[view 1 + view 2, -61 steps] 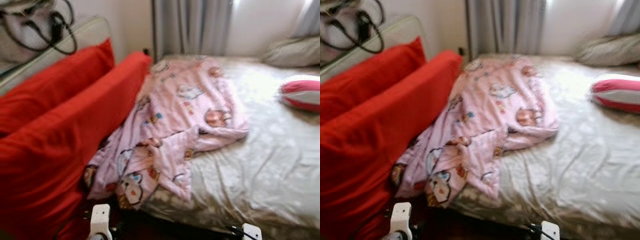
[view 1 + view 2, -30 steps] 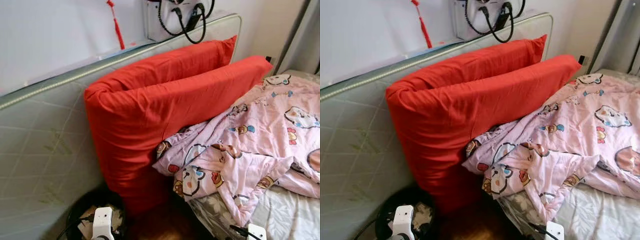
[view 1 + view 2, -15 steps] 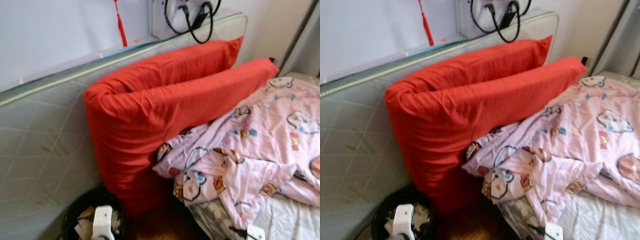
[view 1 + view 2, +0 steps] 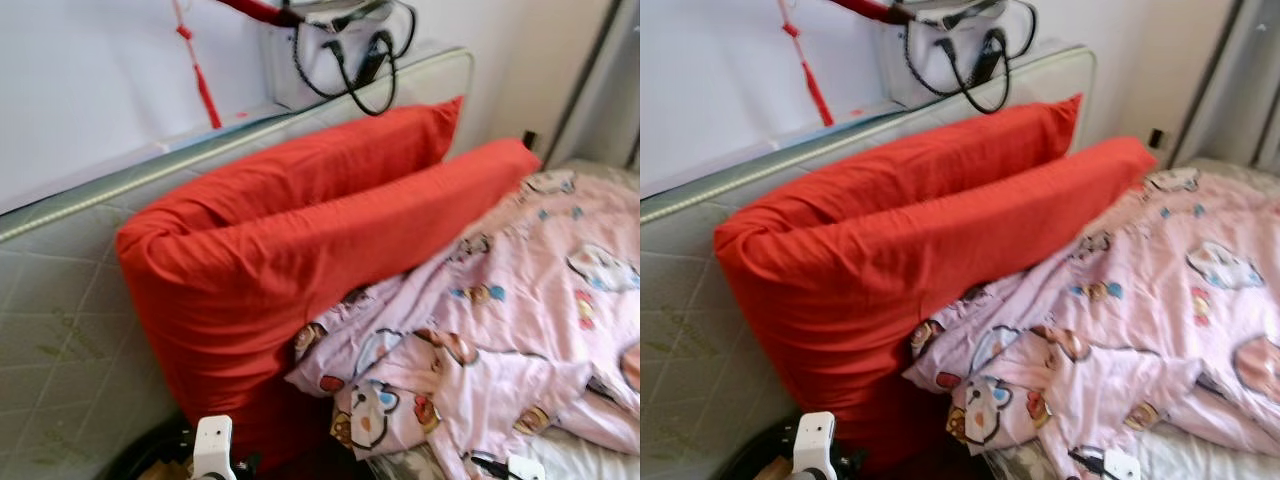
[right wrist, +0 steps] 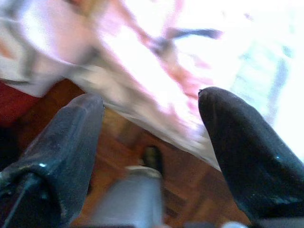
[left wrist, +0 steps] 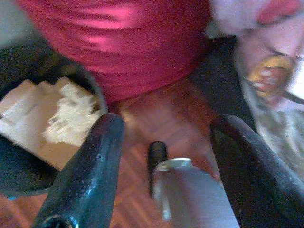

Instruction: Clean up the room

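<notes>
A folded red pad leans against a pale upright mattress (image 4: 60, 330), and a pink cartoon-print blanket (image 4: 500, 340) spills off the bed beside it. My left claw (image 6: 166, 156) hangs low over the wood floor (image 6: 156, 118), fingers spread, next to a dark bin (image 6: 33, 123) holding crumpled paper. My right claw (image 5: 152, 142), also spread, hangs by the blanket's edge. A bag (image 4: 340, 45) sits on top of the mattress.

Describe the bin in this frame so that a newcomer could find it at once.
Start at the big folded red pad leaning on the upended mattress beside the bed. On the wooden floor at its foot sits a dark round bin, marked out by crumpled white paper inside.
</notes>
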`<state>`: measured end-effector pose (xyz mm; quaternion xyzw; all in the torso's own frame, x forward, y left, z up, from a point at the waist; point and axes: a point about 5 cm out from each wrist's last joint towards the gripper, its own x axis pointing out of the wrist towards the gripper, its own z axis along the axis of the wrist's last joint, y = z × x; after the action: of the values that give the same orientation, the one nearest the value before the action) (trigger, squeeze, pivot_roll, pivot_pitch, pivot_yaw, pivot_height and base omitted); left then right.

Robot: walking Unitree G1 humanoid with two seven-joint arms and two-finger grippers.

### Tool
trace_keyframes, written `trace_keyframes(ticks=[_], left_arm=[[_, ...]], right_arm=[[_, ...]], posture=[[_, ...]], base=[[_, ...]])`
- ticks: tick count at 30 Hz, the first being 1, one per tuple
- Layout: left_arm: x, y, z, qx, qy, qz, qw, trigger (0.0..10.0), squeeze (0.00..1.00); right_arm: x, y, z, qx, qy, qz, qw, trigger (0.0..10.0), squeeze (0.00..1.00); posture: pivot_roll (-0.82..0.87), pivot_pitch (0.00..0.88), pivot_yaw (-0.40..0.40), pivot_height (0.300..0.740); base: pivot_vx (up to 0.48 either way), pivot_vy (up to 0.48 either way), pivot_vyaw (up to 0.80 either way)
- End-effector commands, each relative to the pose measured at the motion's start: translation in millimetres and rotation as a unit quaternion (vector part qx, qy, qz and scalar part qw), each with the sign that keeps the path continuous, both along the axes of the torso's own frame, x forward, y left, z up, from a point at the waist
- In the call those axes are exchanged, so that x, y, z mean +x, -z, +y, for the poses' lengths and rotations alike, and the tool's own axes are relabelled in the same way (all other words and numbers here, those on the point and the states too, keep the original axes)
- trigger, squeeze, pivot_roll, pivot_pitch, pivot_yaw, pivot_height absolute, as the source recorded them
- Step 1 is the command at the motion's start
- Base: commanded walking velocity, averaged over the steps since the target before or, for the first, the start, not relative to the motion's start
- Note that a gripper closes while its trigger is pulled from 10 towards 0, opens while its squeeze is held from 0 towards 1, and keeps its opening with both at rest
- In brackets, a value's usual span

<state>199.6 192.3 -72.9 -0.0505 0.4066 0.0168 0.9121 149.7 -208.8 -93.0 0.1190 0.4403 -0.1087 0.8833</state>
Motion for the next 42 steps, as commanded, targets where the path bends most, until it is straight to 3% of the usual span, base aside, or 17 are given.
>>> trace_keyframes(ticks=[1,7,11,15,17,18,19,20,33,38,42], left_arm=[[3.4,-2.0,-1.0,0.000,0.002,-0.010,1.000,10.0,0.00],[32.6,-24.0,-0.8,-0.036,-0.023,-0.107,0.993,10.0,0.00],[39.5,-32.2,2.1,-0.030,-0.022,-0.145,0.989,10.0,0.00],[48.7,-53.7,-0.5,-0.023,0.004,-0.249,0.968,10.0,0.00],[48.8,-59.7,-3.8,-0.026,0.009,-0.275,0.961,10.0,0.00],[48.6,-61.8,-6.3,-0.026,0.011,-0.284,0.958,10.0,0.00],[47.7,-63.4,-9.7,-0.028,0.012,-0.293,0.956,10.0,0.00],[47.3,-64.1,-12.3,-0.030,0.013,-0.297,0.954,10.0,0.00],[38.8,-71.2,-13.2,-0.022,0.021,-0.317,0.948,10.0,0.00],[41.3,-71.0,-10.4,-0.015,0.016,-0.314,0.949,10.0,0.00],[44.2,-72.3,-11.9,-0.016,0.019,-0.313,0.949,10.0,0.00]], right_arm=[[-0.6,-0.5,-1.6,-0.002,0.001,-0.006,1.000,10.0,0.00],[5.8,-7.0,-1.5,-0.008,-0.020,-0.064,0.998,10.0,0.00],[7.7,-9.3,-1.6,-0.013,-0.029,-0.082,0.996,10.0,0.00],[9.5,-13.0,-1.6,-0.019,-0.048,-0.111,0.992,10.0,0.00],[8.2,-13.0,-2.1,-0.017,-0.041,-0.115,0.992,10.0,0.00],[35.7,-29.7,0.0,-0.032,-0.059,-0.182,0.981,10.0,0.00],[72.1,-59.3,6.6,-0.050,-0.085,-0.283,0.954,10.0,0.00],[84.5,-72.6,10.3,-0.055,-0.096,-0.322,0.940,10.0,0.00],[78.7,-71.0,11.6,-0.058,-0.089,-0.326,0.939,10.0,0.00],[76.0,-68.6,9.1,-0.072,-0.085,-0.305,0.946,10.0,0.00],[76.7,-69.0,8.9,-0.074,-0.089,-0.306,0.945,10.0,0.00]], posture=[[0.00,0.000,0.041,0.740],[0.00,0.000,0.044,0.740],[-0.01,0.000,0.046,0.740],[-0.01,0.000,0.038,0.740],[-0.01,0.000,0.037,0.740],[-0.01,0.000,0.038,0.740],[-0.01,0.000,0.037,0.740],[-0.01,0.000,0.037,0.740],[-0.01,0.000,0.042,0.740],[-0.01,0.000,0.042,0.740],[-0.01,0.000,0.045,0.710]], base=[[0.000,0.000,0.00],[0.000,0.000,0.00],[0.000,0.000,0.00],[0.000,0.000,0.00],[0.000,0.000,0.00],[0.000,0.000,0.00],[0.000,0.000,0.00],[0.000,0.000,0.00],[0.000,0.000,0.00],[0.000,0.000,0.00],[0.000,0.000,0.00]])
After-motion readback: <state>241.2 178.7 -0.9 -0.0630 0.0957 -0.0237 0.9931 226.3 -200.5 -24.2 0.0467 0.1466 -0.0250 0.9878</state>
